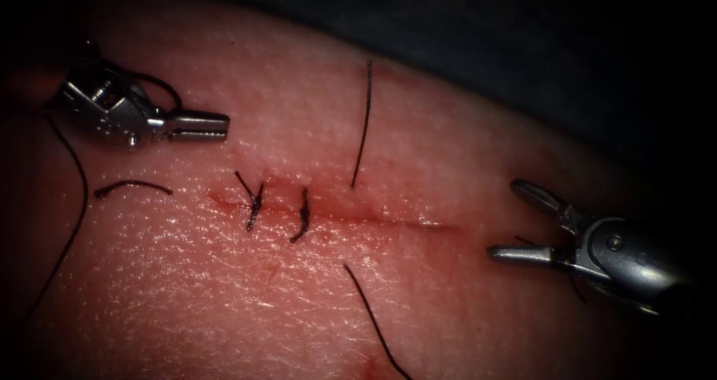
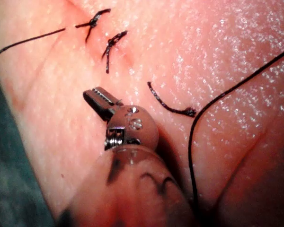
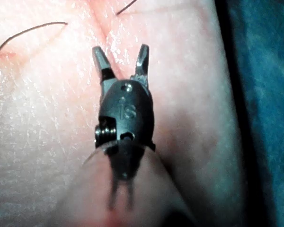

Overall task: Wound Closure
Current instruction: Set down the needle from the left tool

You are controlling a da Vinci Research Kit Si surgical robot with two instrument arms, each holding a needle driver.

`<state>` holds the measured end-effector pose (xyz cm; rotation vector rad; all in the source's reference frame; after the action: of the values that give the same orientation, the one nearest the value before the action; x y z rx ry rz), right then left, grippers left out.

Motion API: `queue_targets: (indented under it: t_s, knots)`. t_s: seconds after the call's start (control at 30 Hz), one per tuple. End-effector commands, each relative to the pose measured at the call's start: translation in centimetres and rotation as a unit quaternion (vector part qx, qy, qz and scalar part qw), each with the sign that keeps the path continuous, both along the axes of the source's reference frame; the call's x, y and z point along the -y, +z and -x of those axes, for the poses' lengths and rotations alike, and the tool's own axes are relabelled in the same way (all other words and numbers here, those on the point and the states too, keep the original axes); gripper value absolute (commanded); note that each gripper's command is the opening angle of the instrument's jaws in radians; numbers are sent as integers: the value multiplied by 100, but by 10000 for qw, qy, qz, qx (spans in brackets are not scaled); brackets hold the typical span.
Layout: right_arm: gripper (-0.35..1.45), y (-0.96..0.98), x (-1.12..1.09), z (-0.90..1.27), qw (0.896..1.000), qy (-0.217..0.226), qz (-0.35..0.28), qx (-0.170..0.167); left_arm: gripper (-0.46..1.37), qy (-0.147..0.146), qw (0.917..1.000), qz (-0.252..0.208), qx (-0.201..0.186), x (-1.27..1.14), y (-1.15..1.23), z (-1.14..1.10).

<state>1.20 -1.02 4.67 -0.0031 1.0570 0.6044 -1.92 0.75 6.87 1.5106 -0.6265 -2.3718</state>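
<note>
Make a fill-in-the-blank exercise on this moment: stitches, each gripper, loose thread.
1. The cut in the tissue carries ____ finished stitches.
2. The right gripper has its jaws ____ and holds nothing.
3. The left gripper sits on the ____ side of the cut, its jaws together.
4. A short cut end of thread lies ____ on the tissue, held by neither gripper.

Missing words: two; open; left; loose

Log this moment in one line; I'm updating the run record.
left gripper: shut, empty | right gripper: open, empty | cut: two knots | thread crosses tissue
</note>
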Motion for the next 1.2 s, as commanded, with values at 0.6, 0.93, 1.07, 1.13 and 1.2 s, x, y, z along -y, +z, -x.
queue_targets:
  t_s: [0.6,0.93,1.07,1.13,1.2]
  knots:
    - [70,0,0,0,10000,3,2,2,120,-1649,9423,-2907,-161,35,-28,-17]
    - [70,0,0,0,10000,3,2,2,115,-1813,9375,-2962,-202,34,-36,-45]
    - [70,0,0,0,10000,3,2,2,114,-1869,9316,-3069,-552,40,-38,-61]
    - [70,0,0,0,10000,3,2,2,113,-2169,9189,-3116,-1073,44,-41,-69]
    - [70,0,0,0,10000,3,2,2,113,-2319,9135,-3077,-1305,46,-43,-72]
